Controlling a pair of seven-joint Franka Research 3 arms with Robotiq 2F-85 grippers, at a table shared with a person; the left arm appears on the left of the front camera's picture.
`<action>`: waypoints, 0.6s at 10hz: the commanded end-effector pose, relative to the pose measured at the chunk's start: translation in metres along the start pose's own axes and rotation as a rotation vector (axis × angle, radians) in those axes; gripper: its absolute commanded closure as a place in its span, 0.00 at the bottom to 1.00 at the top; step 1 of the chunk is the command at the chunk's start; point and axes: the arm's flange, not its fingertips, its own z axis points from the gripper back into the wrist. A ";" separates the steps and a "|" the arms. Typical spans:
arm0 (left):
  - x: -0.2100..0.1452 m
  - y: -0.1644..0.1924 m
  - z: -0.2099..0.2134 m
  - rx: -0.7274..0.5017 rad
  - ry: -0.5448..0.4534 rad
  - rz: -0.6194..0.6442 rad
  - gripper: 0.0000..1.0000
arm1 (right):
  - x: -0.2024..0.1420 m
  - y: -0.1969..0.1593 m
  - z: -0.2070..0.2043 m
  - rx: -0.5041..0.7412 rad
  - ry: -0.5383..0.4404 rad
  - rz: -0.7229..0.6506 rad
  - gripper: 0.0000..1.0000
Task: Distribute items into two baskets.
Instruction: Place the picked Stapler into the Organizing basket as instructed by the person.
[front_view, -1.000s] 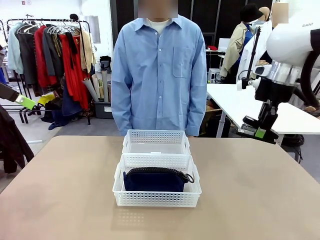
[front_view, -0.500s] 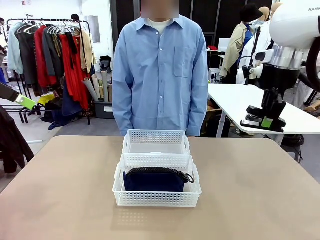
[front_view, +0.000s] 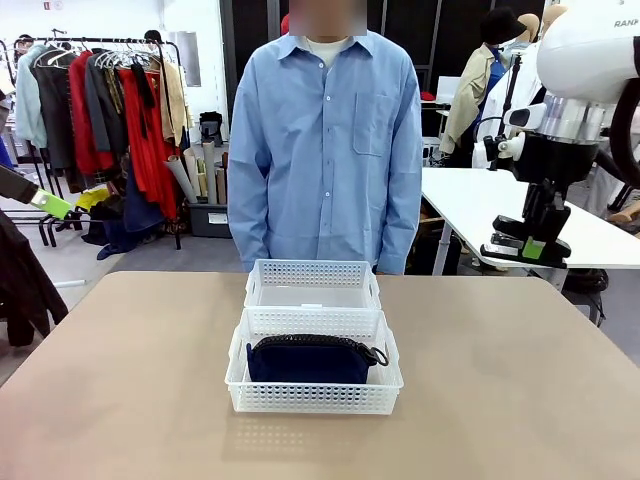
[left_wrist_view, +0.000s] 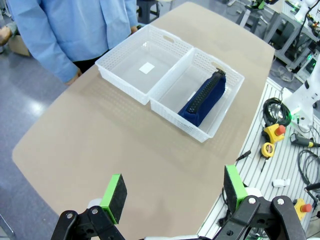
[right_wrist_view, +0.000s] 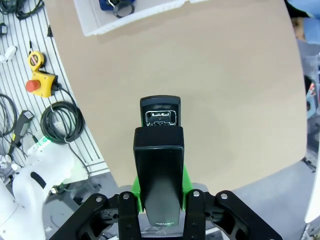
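Partial black lettering, "RANK", is seen on the white housing of the right arm at the upper right of the front view; lettering on the pouch cannot be read. The right tool (front_view: 533, 247) is held high above the right edge of the table (front_view: 520, 380), closed on the black stapler (front_view: 522, 245), which is clamped between the green pads. In the right wrist view the stapler (right_wrist_view: 159, 170) has its long axis running across the fingers, its open metal nose pointing sideways toward the middle of the table. In the front view it lies roughly level, its long axis across the picture. The left tool (left_wrist_view: 174, 192) is seen spread wide and empty, raised at the left table edge. The two white baskets sit touching at mid-table: the near basket (front_view: 314, 397) holds the dark navy pouch (front_view: 310, 358), which stands on its long edge, zip uppermost, long axis parallel to the basket's long sides. No item is seen in the far basket (front_view: 312, 287), beyond a small white label on its floor. A person in a light blue shirt (front_view: 322, 150) stands at the far side.
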 end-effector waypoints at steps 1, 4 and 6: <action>0.000 0.000 0.000 -0.008 -0.011 -0.005 0.00 | 0.001 0.001 -0.001 -0.012 -0.018 -0.012 1.00; 0.000 0.000 0.000 -0.008 -0.011 -0.005 0.00 | 0.001 0.001 -0.001 -0.012 -0.018 -0.012 1.00; 0.000 0.000 0.000 -0.008 -0.011 -0.005 0.00 | 0.001 0.001 -0.001 -0.012 -0.018 -0.012 1.00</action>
